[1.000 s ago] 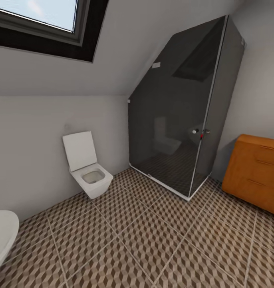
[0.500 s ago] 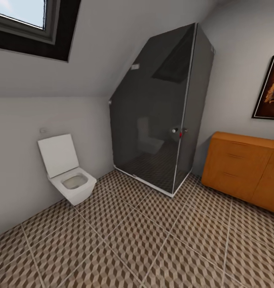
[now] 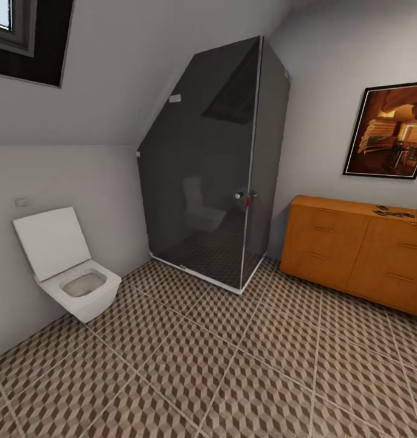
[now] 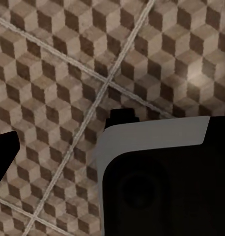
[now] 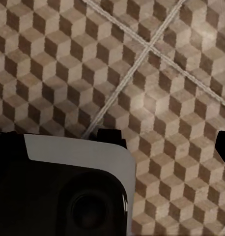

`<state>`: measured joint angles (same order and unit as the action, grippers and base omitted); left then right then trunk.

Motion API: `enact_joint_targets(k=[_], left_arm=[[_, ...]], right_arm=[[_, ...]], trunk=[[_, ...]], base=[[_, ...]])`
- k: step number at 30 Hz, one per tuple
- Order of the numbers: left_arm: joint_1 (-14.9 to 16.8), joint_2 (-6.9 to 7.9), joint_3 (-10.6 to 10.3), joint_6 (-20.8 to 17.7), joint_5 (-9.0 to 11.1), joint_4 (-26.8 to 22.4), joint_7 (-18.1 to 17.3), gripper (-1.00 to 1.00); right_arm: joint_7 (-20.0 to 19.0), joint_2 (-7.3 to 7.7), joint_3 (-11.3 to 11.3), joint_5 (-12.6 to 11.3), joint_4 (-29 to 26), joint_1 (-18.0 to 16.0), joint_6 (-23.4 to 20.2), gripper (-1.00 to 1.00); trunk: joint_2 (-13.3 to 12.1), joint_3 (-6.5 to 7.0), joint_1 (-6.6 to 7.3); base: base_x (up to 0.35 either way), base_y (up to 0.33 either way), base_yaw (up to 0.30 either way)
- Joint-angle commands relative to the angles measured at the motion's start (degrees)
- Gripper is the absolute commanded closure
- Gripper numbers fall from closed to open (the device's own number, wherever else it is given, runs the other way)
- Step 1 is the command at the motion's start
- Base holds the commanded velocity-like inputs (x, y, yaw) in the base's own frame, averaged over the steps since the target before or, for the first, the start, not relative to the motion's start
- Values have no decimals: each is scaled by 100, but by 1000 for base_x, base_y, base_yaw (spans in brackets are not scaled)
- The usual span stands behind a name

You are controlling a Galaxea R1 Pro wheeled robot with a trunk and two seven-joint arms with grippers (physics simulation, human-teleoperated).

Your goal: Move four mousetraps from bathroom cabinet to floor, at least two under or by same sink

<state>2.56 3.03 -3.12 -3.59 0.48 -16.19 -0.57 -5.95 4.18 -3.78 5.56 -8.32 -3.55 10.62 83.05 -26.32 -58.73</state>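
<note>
Swinging right, my view now brings the cabinet (image 3: 354, 249) with mousetraps (image 3: 394, 212) on top into sight at far right; I cannot tell either claw's state.

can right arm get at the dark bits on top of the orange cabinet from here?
Probably not. The dark pieces lie on the orange cabinet across open bathroom floor, and the right wrist view faces floor tiles. Nothing blocks the way; the base looks too far off.

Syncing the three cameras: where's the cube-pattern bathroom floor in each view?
Head view: bathroom floor spans the lower half, in front of the toilet, glass shower and orange cabinet.
Left wrist view: floor behind the dark arm body.
Right wrist view: floor, likewise.
Shared landmark: pale grout lines crossing.
</note>
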Motion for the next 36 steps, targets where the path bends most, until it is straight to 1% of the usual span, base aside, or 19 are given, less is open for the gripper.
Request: enact_joint_targets(k=[1,8,14,23,36], left_arm=[[-1,5,-31,-35,5,-16,-5,-100],[-1,5,-31,-34,5,-16,-5,-100],[-1,6,-31,-31,5,-16,-5,-100],[-1,5,-35,-36,5,-16,-5,-100],[-1,5,-40,-37,5,-16,-5,-100]], right_arm=[[-21,-3,-43,55,6,-5,19,-100],[-22,3,-44,58,6,-5,21,-100],[-33,3,-39,63,4,-5,27,-100],[-38,12,-52,51,4,-5,28,-100],[-38,27,-52,50,-2,-5,43,-100]], trunk=[[3,-11,0],[3,-42,0],[3,-63,0],[3,-141,0],[3,-258,0]], base=[[0,0,-268],[0,0,-226],[0,0,-23],[0,0,-14],[0,0,-111]])
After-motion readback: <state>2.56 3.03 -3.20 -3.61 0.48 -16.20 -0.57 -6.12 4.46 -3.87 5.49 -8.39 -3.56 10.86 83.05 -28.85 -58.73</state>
